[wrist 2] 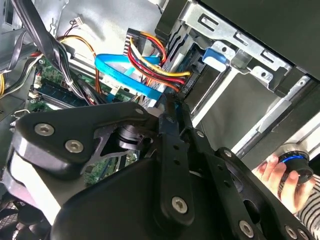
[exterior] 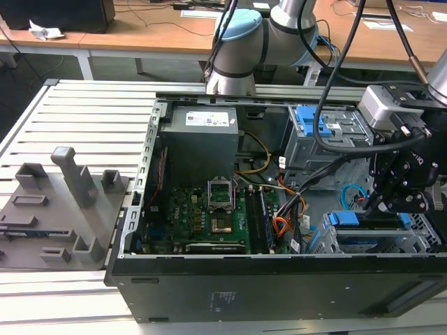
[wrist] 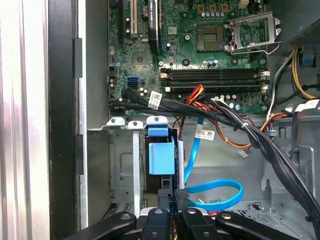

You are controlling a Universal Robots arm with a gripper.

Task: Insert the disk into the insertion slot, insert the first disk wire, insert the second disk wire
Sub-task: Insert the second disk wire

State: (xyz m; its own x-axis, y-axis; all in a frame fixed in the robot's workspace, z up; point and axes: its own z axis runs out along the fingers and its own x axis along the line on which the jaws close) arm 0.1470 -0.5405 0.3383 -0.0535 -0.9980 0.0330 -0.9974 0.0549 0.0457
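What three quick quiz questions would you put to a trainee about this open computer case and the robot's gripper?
1. True or false: the disk in its blue carrier already sits in the insertion slot of the drive cage.
2. Which cable ends at the gripper? A: the light blue cable. B: a white ribbon cable. C: a green wire.
3. Fill in: on the motherboard, the metal retention frame of the processor socket is swung ____.

Key: 1 true; 2 A; 3 open.
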